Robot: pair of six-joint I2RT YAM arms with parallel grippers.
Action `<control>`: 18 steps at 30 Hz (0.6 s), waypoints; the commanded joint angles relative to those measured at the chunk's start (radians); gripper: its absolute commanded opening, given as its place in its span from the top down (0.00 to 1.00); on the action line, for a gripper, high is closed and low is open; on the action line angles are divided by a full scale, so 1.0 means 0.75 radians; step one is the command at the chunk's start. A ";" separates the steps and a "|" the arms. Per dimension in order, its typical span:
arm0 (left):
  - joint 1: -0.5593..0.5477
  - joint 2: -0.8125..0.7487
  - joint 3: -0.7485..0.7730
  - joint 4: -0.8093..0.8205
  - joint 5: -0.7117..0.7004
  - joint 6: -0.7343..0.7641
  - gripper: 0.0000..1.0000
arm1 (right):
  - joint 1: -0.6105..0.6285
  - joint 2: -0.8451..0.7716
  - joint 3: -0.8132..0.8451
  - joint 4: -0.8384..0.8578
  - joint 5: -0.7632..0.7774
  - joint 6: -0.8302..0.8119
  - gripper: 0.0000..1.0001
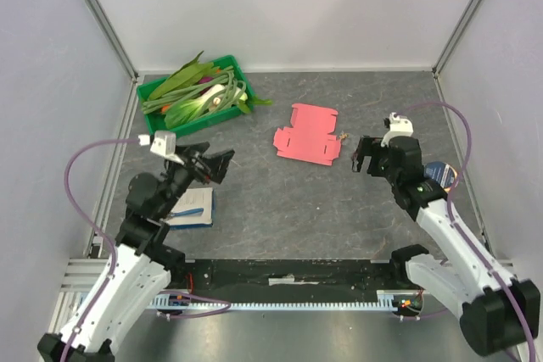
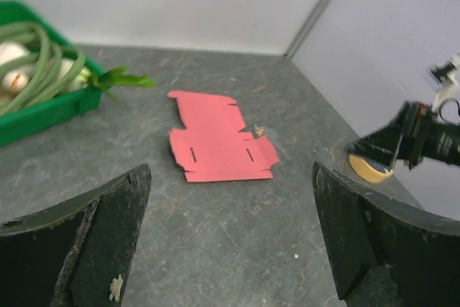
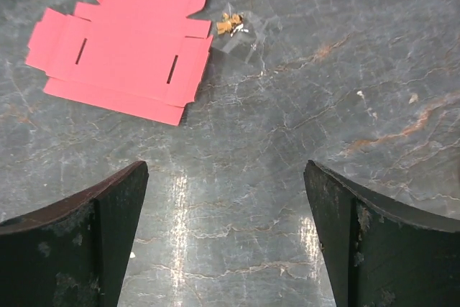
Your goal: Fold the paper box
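Cardboard first: we see the paper box (image 1: 307, 134) lying flat and unfolded on the grey table (image 1: 280, 209), about mid-table toward the far side. A small brownish scrap (image 1: 343, 135) sits just beside its right edge. Either side of it, well apart from it, the left gripper (image 1: 219, 165) and right gripper (image 1: 360, 157) hover with fingers spread wide, holding nothing. Farther left we find a green tray (image 2: 43, 113) of leafy stalks, and a booklet (image 1: 193, 205) under the left arm.
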 commanded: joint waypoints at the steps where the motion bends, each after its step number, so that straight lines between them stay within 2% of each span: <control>1: 0.000 0.241 0.218 -0.340 -0.288 -0.226 0.00 | 0.006 0.269 0.133 0.061 0.003 0.043 0.02; 6: 0.002 0.425 0.373 -0.538 -0.260 -0.269 0.01 | -0.049 0.666 0.317 0.190 -0.148 0.082 0.02; 7: 0.002 0.431 0.392 -0.567 -0.215 -0.276 0.00 | -0.060 0.813 0.355 0.192 -0.183 0.090 0.02; 10: 0.006 0.441 0.398 -0.550 -0.058 -0.263 0.00 | -0.096 1.050 0.487 0.220 -0.289 0.150 0.02; 14: 0.010 0.482 0.351 -0.541 0.151 -0.274 0.00 | -0.113 1.233 0.609 0.286 -0.367 0.235 0.02; 18: 0.010 0.540 0.308 -0.488 0.315 -0.269 0.00 | -0.117 1.335 0.630 0.394 -0.461 0.315 0.03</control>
